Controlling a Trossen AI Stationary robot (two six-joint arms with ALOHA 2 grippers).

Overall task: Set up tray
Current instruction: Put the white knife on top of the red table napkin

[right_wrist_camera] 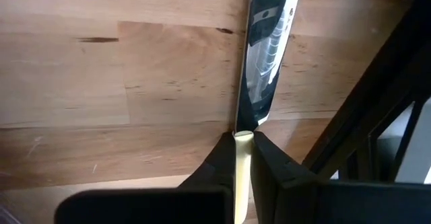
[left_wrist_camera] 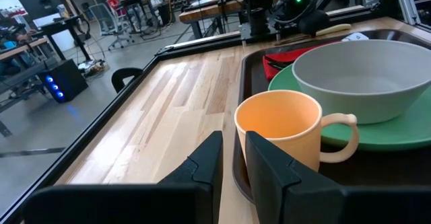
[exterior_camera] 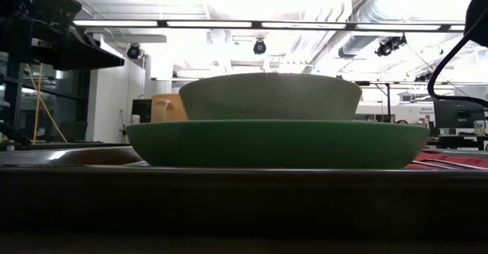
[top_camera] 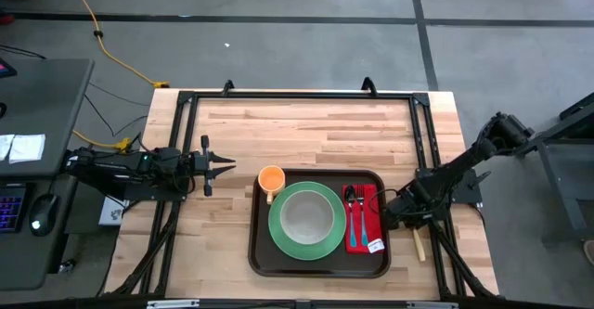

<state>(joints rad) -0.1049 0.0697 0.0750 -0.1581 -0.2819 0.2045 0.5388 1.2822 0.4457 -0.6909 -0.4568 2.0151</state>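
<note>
Green plate [top_camera: 304, 220] sits on the tray [top_camera: 320, 265].

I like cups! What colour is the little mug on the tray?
Orange plastic mug, seen best in the left wrist view.

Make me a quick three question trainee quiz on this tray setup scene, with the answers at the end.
1. True or false: the right gripper is shut on the knife.
2. The orange cup sits: A) on the tray, B) off it?
3. What stands on the green plate?

Key: 1 true; 2 A; 3 a grey bowl.
</note>
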